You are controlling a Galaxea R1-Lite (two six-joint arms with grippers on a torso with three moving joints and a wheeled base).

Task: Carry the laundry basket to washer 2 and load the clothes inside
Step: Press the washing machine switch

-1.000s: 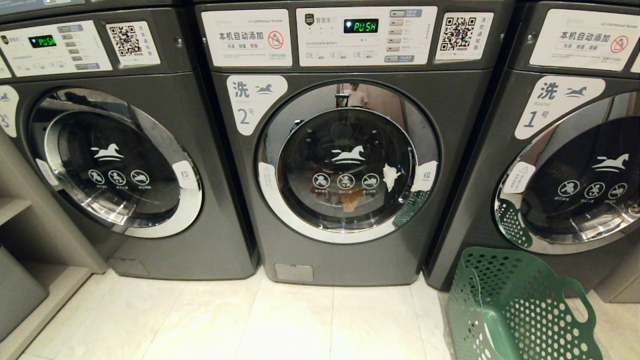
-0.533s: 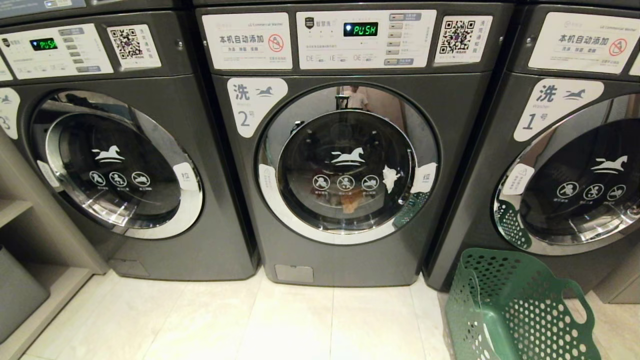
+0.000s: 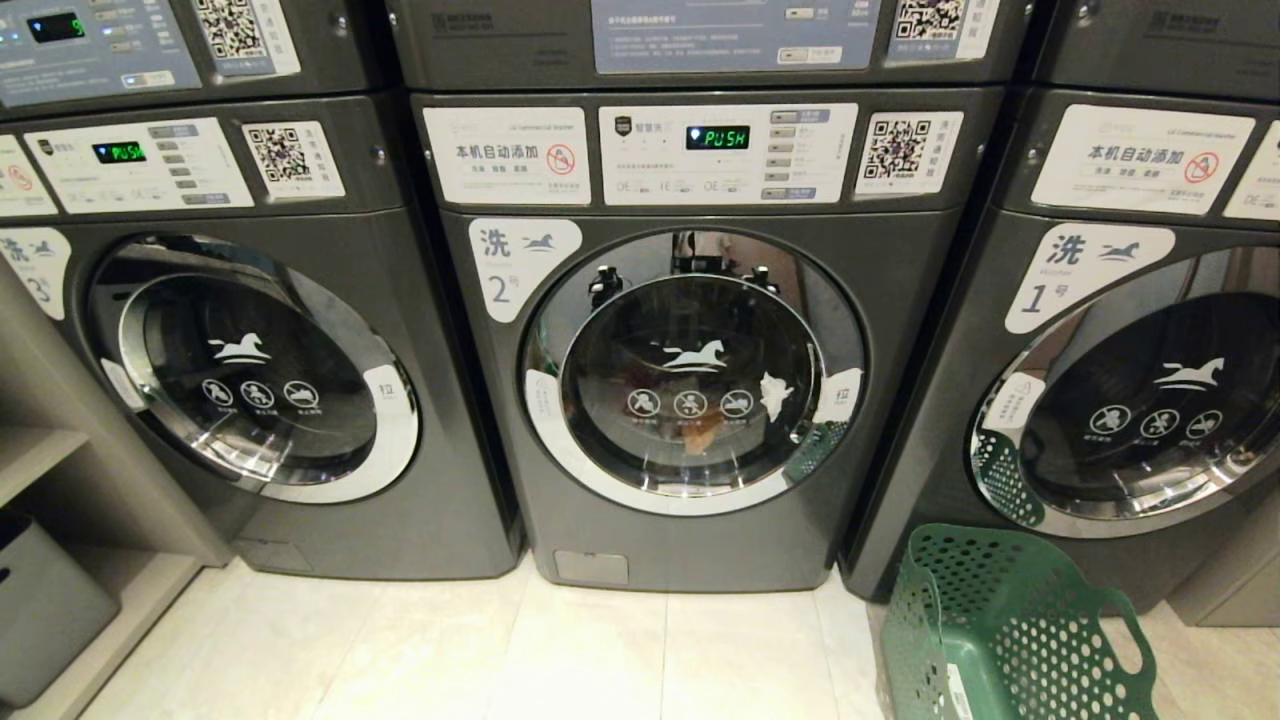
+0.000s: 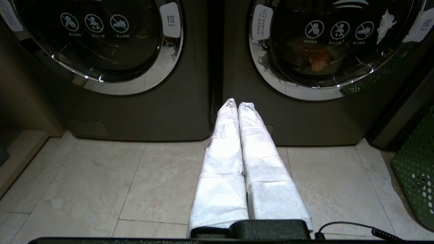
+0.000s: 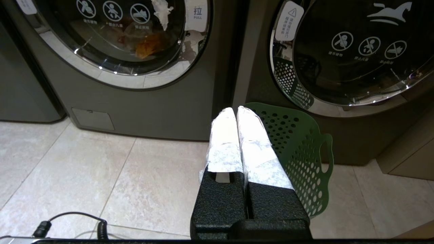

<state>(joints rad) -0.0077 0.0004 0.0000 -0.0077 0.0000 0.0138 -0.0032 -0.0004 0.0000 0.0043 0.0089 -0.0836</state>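
Observation:
Washer 2 (image 3: 690,400) stands straight ahead with its round door shut. Through the glass a yellow-orange piece of the clothes (image 3: 702,432) lies low in the drum, also seen in the wrist views (image 4: 318,61) (image 5: 147,44). The green laundry basket (image 3: 1010,630) stands on the floor before washer 1, to the right, and no clothes show in its visible part. My left gripper (image 4: 239,103) hangs shut and empty above the tiles between washers 3 and 2. My right gripper (image 5: 234,110) is shut and empty, just left of the basket (image 5: 298,145). Neither arm shows in the head view.
Washer 3 (image 3: 250,370) is on the left and washer 1 (image 3: 1130,420) on the right, both shut. Units with blue-grey panels (image 3: 735,35) sit on top. A shelf with a grey bin (image 3: 40,600) stands at the far left. A ragged white patch (image 3: 775,395) marks washer 2's glass.
The whole head view has shifted down, bringing the upper units into sight, so the camera has moved. The washers, the basket and both grippers keep their places.

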